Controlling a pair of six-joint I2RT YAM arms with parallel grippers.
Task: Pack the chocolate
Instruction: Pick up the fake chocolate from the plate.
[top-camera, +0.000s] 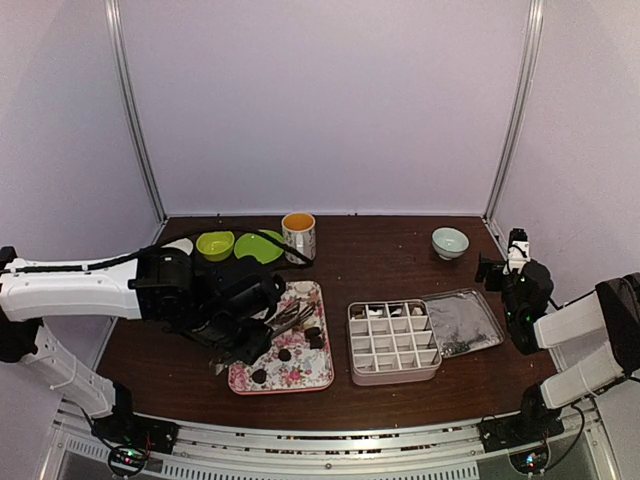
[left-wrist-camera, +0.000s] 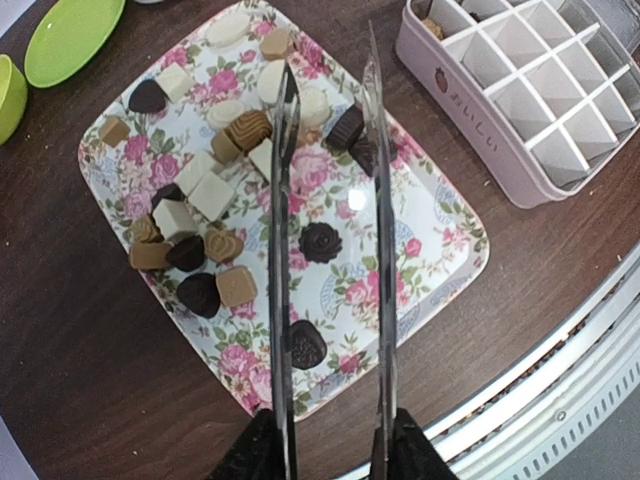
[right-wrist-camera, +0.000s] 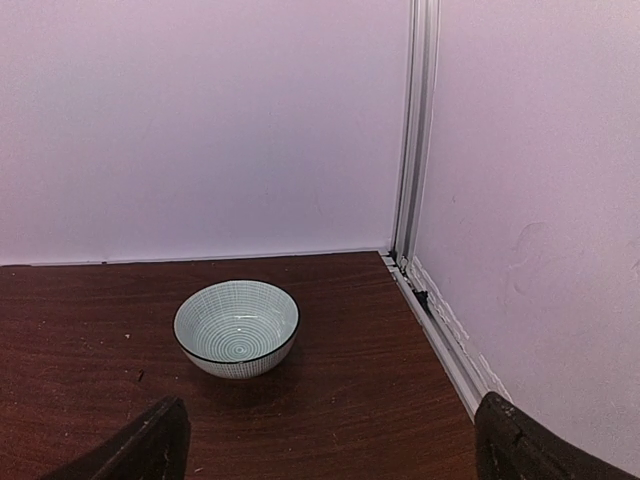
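Soft, even light is cast from above; glare is seen on the floral tray (left-wrist-camera: 425, 245); the overhead view is grainy.

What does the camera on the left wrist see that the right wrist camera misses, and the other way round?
Only the left wrist view: the left hand clamped on metal tongs above a flowered tray of chocolate, plus a divided box and a green plate. Only the right wrist view: the right hand, wide open, facing a pale striped bowl near the corner post. Both: the dark wooden table.
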